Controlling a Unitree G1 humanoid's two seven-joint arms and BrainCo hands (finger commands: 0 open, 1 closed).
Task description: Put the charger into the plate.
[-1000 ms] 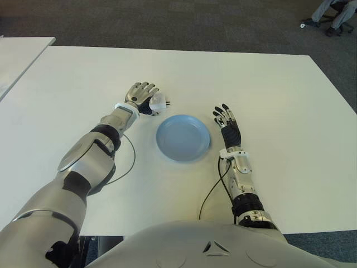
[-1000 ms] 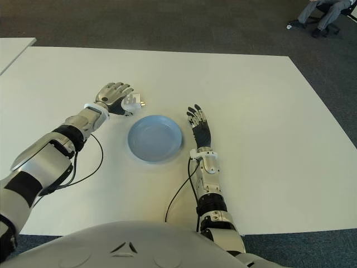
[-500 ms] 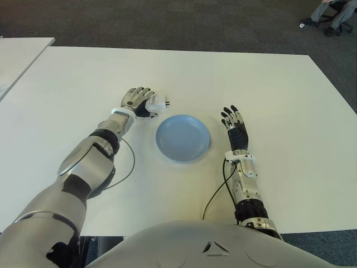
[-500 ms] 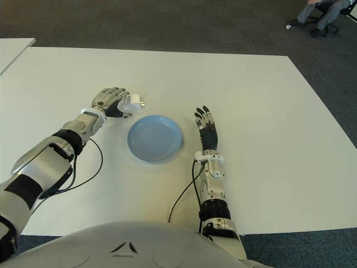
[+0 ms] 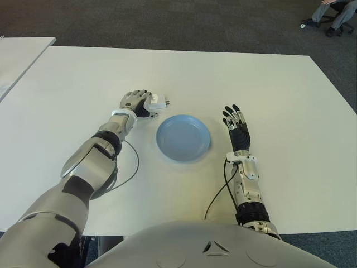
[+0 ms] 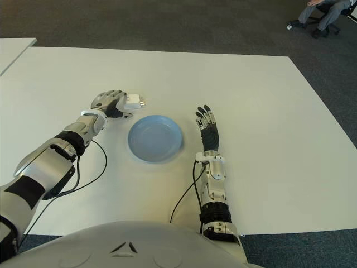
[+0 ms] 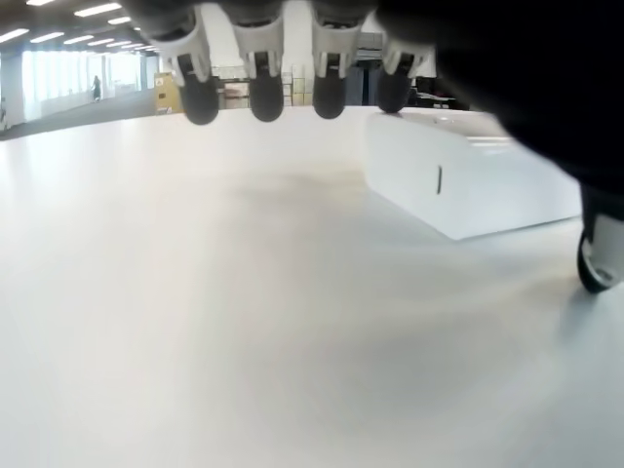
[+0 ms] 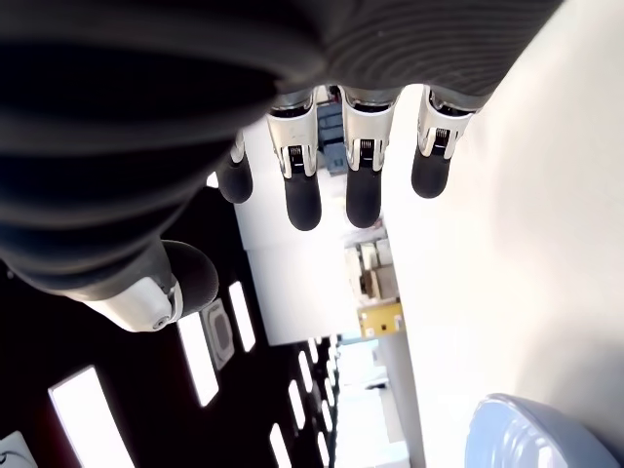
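Note:
The charger (image 5: 157,103) is a white block with metal prongs, lying on the white table (image 5: 279,78) just beyond the upper left of the plate. The plate (image 5: 183,137) is light blue, round and holds nothing. My left hand (image 5: 135,102) sits right beside the charger on its left, palm toward it. In the left wrist view the charger (image 7: 478,180) lies on the table between the curved fingers (image 7: 265,93) and the thumb, and they do not grip it. My right hand (image 5: 236,124) hovers on its side to the right of the plate, fingers spread, holding nothing.
A second white table (image 5: 17,56) stands off to the far left. A seated person's legs (image 5: 332,11) show on the dark carpet at the far right. Black cables (image 5: 131,167) trail from both wrists across the table's near part.
My left hand has pulled back to the left and lowered beside the charger, which has stayed in place. My right hand has shifted slightly to the right.

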